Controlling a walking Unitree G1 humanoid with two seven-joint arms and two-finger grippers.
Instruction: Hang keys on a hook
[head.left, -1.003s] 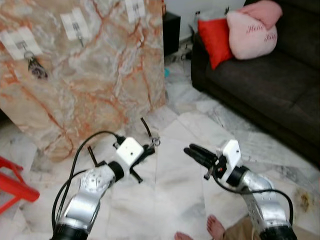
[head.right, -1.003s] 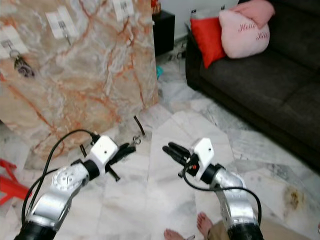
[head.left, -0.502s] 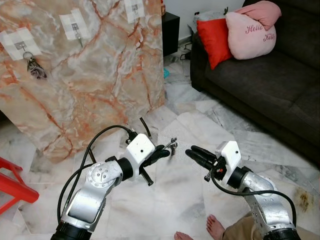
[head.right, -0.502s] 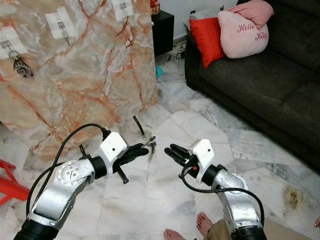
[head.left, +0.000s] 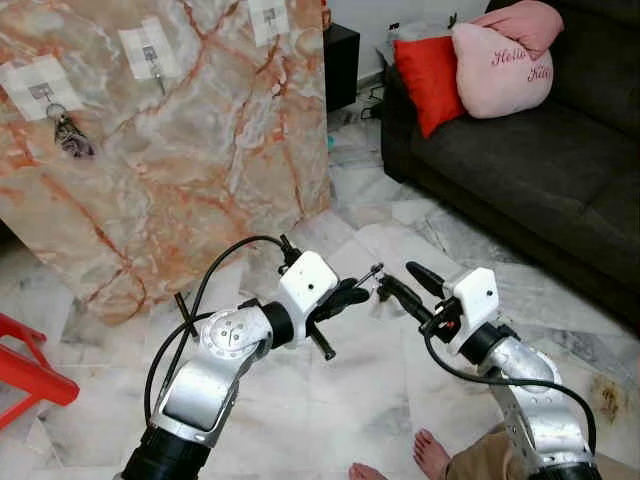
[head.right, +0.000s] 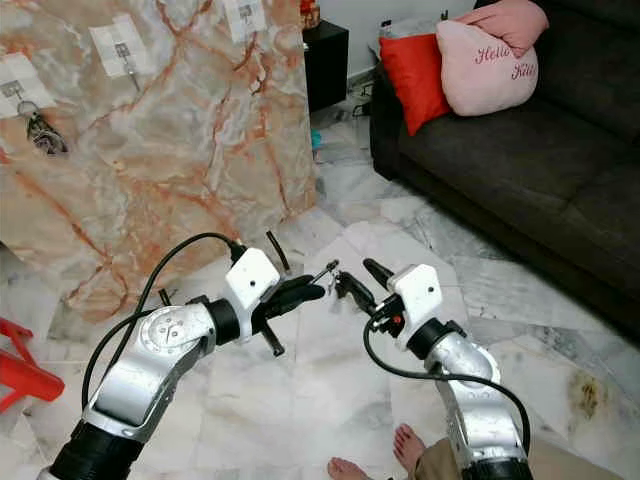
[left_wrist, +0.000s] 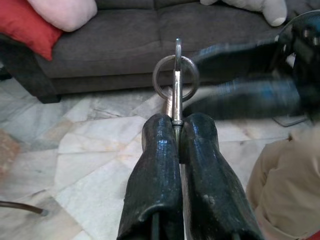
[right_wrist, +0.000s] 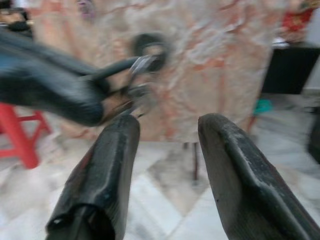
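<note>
My left gripper is shut on a small metal key with a ring, held over the marble floor at the middle. In the left wrist view the key stands straight up from between the closed fingers. The right gripper is open right beside the key's ring end, the tip of one finger by it; whether it touches is unclear. On the leaning marble slab sit three white hook patches. The left hook carries another bunch of keys.
A dark sofa with a red cushion and a pink cushion fills the right side. A red stool stands at the left. A person's bare foot is near my right arm. A black cabinet stands behind the slab.
The left gripper has carried the key rightward and up to meet the right gripper. The right gripper's fingers have spread apart and one fingertip is now by the key's ring.
</note>
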